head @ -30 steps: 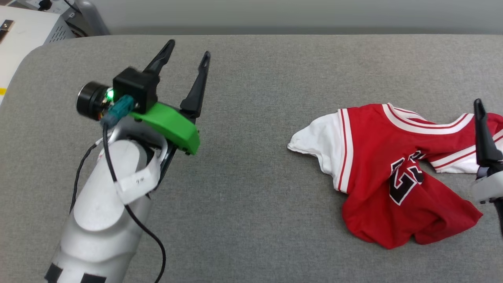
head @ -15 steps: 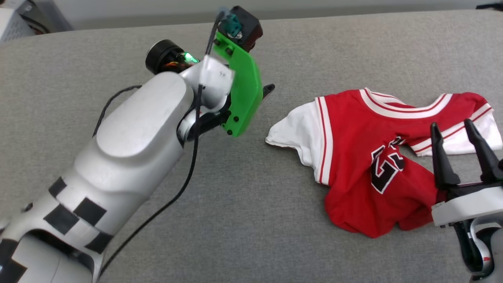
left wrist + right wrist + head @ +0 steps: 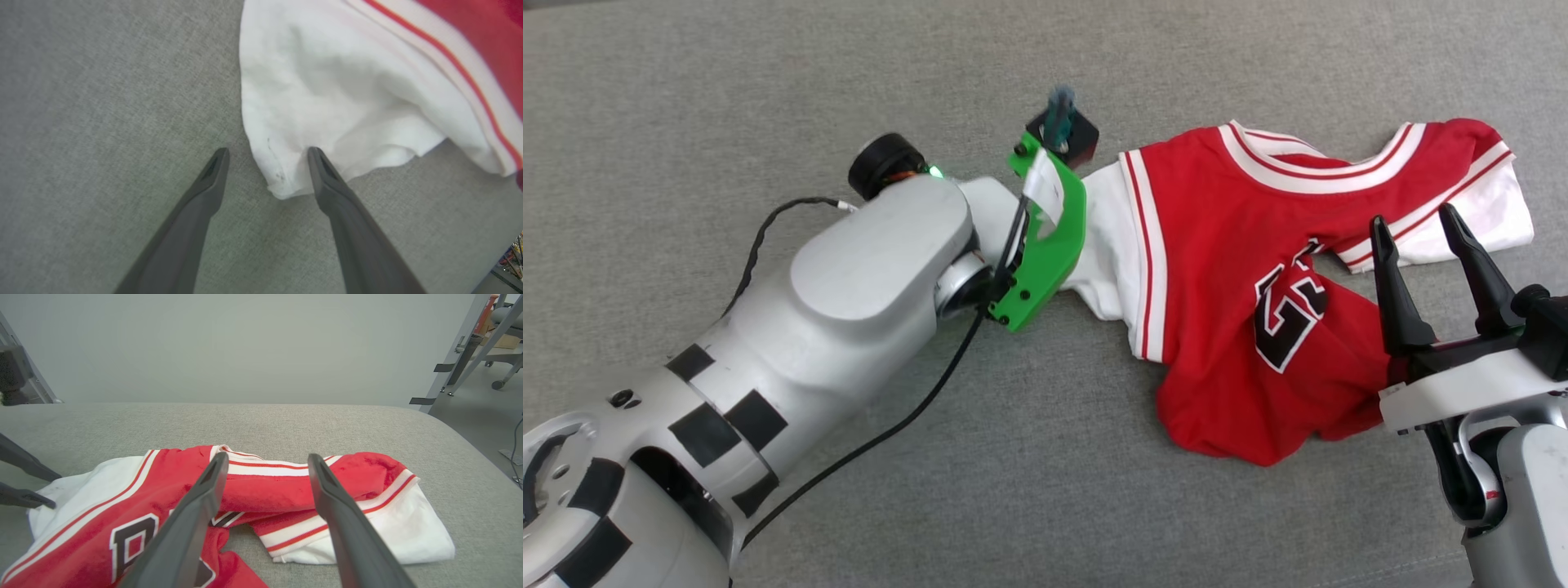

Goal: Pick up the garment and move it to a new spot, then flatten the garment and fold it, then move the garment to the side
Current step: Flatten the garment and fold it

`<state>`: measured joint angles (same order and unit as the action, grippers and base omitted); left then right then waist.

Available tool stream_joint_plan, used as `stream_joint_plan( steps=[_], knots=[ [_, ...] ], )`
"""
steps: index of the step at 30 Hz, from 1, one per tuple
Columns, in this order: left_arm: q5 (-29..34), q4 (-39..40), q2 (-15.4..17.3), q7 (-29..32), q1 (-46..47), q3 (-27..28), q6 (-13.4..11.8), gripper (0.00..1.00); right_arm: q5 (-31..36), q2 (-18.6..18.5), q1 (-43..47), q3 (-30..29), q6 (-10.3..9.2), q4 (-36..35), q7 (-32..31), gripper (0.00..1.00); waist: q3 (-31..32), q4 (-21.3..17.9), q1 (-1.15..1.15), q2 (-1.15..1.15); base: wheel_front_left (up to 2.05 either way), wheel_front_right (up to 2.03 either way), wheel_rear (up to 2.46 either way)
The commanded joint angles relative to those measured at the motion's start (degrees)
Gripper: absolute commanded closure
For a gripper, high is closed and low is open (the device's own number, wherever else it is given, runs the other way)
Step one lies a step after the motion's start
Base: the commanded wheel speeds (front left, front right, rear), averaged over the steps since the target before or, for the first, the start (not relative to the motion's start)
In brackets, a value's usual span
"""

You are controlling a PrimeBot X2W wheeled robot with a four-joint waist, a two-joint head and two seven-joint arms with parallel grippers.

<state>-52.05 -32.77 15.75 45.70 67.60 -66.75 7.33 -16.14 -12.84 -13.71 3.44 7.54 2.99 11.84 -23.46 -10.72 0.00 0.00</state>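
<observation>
The garment (image 3: pixel 1225 245) lies crumpled on the grey table (image 3: pixel 768 98). The left gripper (image 3: pixel 267 150), jaws wide, has the tip of the garment's white sleeve (image 3: pixel 327 102) between them. The right gripper (image 3: pixel 1411 215), jaws wide too, is at the garment's opposite edge, pointing toward the other sleeve (image 3: pixel 1490 220).

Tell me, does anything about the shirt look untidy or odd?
The garment lies crumpled on the grey surface: its red body is bunched, folding the chest number. Small dark marks show on the white sleeve between the fingers of the left gripper.
</observation>
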Motion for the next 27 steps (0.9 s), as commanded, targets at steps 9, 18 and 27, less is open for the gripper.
stream_joint_plan(
  steps=[9, 18, 27],
  knots=[
    [-0.3, 2.5, 2.8, 1.0, -2.0, -6.3, 0.2, 1.00, -0.2, -0.2, -2.6, 0.6, -0.05, 3.2, 2.2, 0.00, -1.9, -1.3, 0.00, 0.00, 0.00, 0.00, 0.00],
    [-2.4, 12.8, 11.1, -10.3, -0.1, -6.2, 0.2, 1.00, 0.7, -1.5, 0.4, -2.0, -0.05, 4.8, 2.8, 0.00, 3.2, 3.2, 0.00, 0.00, 0.00, 0.00, 0.00],
    [-7.5, 18.6, 24.5, -11.7, -0.3, -2.9, -0.9, 1.00, 1.7, -2.6, 3.3, -3.3, -0.05, 3.9, 2.7, 0.00, 5.8, 6.8, 0.00, 0.00, 0.00, 0.00, 0.00]
  ],
)
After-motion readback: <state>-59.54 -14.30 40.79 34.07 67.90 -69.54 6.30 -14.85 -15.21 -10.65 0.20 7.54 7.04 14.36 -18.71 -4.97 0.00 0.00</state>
